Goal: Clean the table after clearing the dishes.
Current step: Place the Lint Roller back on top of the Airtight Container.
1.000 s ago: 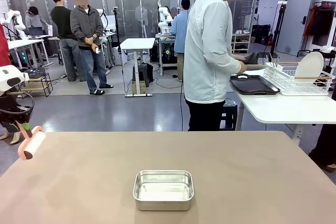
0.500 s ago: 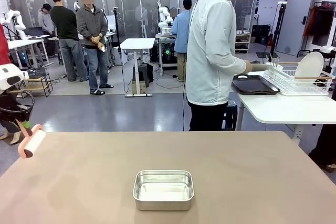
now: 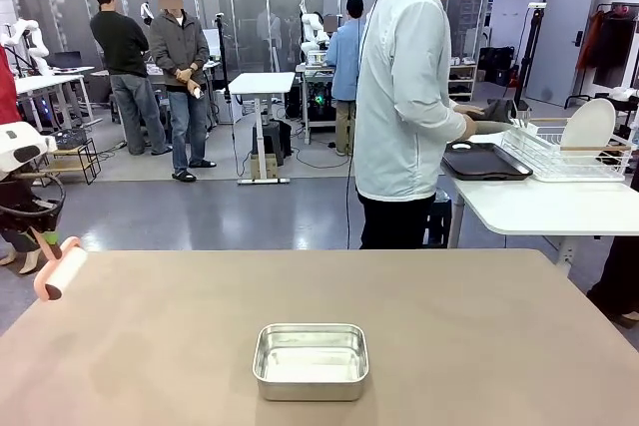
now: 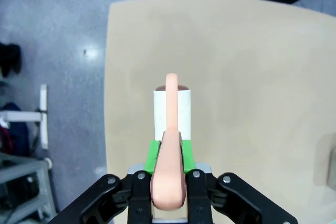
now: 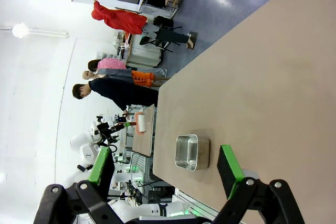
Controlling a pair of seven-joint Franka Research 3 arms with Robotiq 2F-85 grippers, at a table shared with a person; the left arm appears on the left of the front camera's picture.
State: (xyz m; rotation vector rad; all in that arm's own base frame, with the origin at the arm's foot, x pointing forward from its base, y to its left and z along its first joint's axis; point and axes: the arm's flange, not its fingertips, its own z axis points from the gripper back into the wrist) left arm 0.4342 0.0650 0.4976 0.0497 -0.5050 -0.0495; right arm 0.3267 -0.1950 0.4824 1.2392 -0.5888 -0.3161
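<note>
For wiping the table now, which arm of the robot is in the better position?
Left. Its pincer is shut on the pink-handled roller above the table corner. The right pincer is open and holds nothing.

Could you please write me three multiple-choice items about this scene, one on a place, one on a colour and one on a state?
1. Where is the steel pan?
A. on the brown table, near the robot's edge
B. on the white side table
C. in the person's hands

2. What colour is the lint roller's handle?
A. blue
B. pink
C. black

3. How is the left hand?
A. open, holding nothing
B. shut on the lint roller
C. resting in the pan

Answers: 1 A, the pan sits on the brown top; 2 B, the handle is plainly pink; 3 B, green pads clamp the handle.
</note>
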